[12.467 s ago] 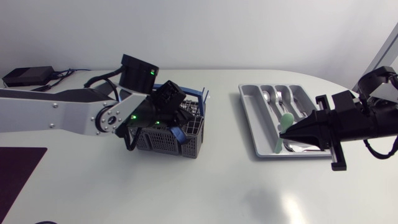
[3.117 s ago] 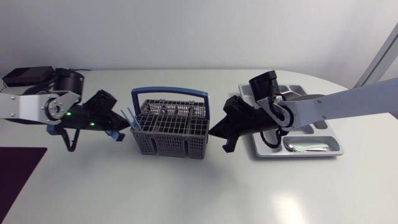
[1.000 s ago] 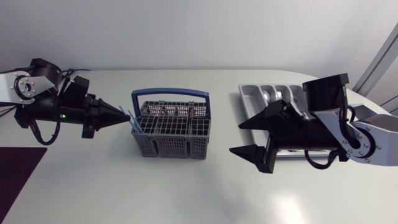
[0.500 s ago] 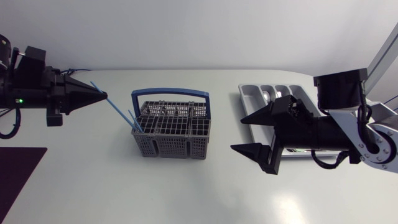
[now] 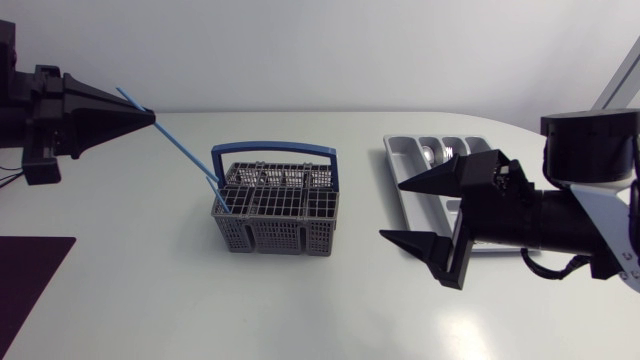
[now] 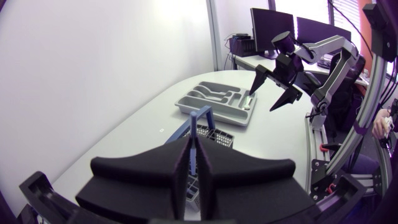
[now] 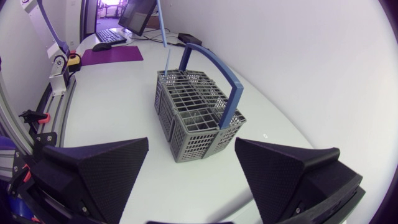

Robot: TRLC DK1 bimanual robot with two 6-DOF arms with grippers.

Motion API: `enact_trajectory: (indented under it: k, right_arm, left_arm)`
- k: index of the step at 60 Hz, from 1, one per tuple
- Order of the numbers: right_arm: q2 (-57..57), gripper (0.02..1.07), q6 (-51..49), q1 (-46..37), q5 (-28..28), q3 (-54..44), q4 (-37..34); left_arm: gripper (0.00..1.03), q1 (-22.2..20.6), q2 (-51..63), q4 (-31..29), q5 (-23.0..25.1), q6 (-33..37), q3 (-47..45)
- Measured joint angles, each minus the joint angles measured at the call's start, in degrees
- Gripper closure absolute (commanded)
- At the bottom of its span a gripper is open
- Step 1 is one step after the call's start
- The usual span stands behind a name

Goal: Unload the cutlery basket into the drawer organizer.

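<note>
A grey cutlery basket (image 5: 275, 207) with a blue handle (image 5: 273, 150) stands mid-table. My left gripper (image 5: 150, 116) is up at the far left, shut on a thin blue stick (image 5: 185, 160) that slants down to just above the basket's left end. A second, shorter blue stick (image 5: 212, 184) pokes out beside it. In the left wrist view the fingers pinch the stick (image 6: 193, 152), with the basket (image 6: 208, 132) beyond. My right gripper (image 5: 391, 211) stands open and empty between the basket and the grey drawer organizer (image 5: 410, 165). It faces the basket (image 7: 196, 115), and the stick (image 7: 163, 37) rises behind.
Metal cutlery (image 5: 432, 155) lies in the organizer's far compartments; my right arm hides much of the tray. A dark purple mat (image 5: 30, 280) lies at the table's front left. The organizer (image 6: 217, 99) and my right gripper (image 6: 273, 81) show far off in the left wrist view.
My left gripper has drawn back to the left and upward, pulling the blue stick clear of the basket. The open right gripper has shifted slightly right.
</note>
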Motion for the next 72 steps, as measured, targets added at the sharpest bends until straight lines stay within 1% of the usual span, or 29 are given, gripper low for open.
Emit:
enact_trajectory:
  k: [6,11,16,19,24,34,39,41,54,61,72]
  right_arm:
    - [-2.51,0.07,0.66,0.02,0.28,-0.09,-0.24]
    - [-4.37,0.07,1.92,0.96,0.83,-0.09,-0.13]
    - [-5.42,0.07,3.37,3.69,3.13,-0.09,0.15]
    - [-5.60,0.08,4.33,5.84,4.52,-0.09,0.79]
    - [-5.53,0.14,5.66,9.35,6.10,-0.07,1.57]
    - [-3.04,0.35,8.96,14.43,6.51,1.51,2.71]
    - [-1.73,0.46,10.03,15.52,6.49,2.67,3.23]
    - [-1.25,0.48,10.45,15.82,6.51,3.08,3.54]
    - [1.90,0.48,11.15,16.83,6.49,4.79,4.26]
    - [3.26,0.48,11.15,16.83,6.49,5.01,4.42]
    - [4.52,0.71,11.17,16.83,6.23,5.55,4.57]
  left_arm:
    - [0.97,-3.34,-0.22,0.00,0.00,-2.64,0.31]
    - [0.97,-7.17,0.15,0.11,-0.04,-5.09,0.31]
    - [0.97,-11.63,0.85,1.05,-0.24,-7.61,0.28]
    - [0.97,-14.10,1.40,2.93,-0.31,-9.53,0.13]
    - [0.97,-17.38,2.32,6.19,-0.46,-12.85,-0.44]
    - [0.97,-23.61,5.27,9.94,-0.87,-16.61,-1.16]
    - [0.97,-25.81,7.13,11.23,-1.07,-17.29,-1.46]
    - [0.97,-26.71,7.91,11.98,-1.09,-17.90,-1.46]
    - [0.97,-32.00,11.56,16.87,-1.77,-21.11,-1.46]
    - [0.97,-34.23,12.90,18.03,-2.23,-22.49,-1.44]
    - [0.97,-35.93,14.67,18.21,-3.30,-23.06,-1.25]
